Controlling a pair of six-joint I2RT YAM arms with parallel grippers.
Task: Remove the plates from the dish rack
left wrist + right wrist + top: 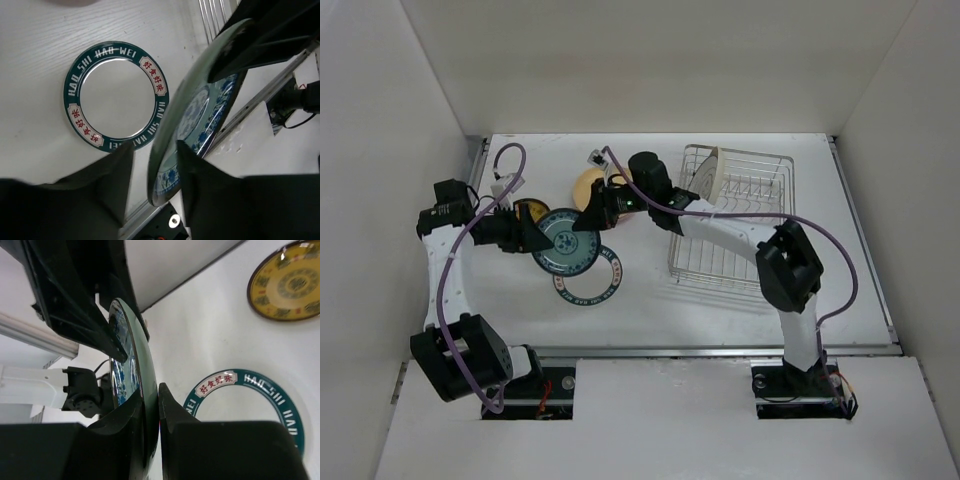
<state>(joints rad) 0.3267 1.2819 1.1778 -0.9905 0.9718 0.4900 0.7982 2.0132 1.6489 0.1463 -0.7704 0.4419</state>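
Hanging off the desk (650, 310), roughly level: teal plate (568, 240), spanning the gap between both hands. Right hand (150, 390) pinches one rim. Left hand (155, 146) straddles the opposite rim, half-wide, with a gap showing on one side. Dish rack (760, 272) contains one cream plate (708, 175), upright.

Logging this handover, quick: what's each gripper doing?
Left gripper: fingers astride the teal plate, grip cannot be told.
Right gripper: closed on the teal plate.
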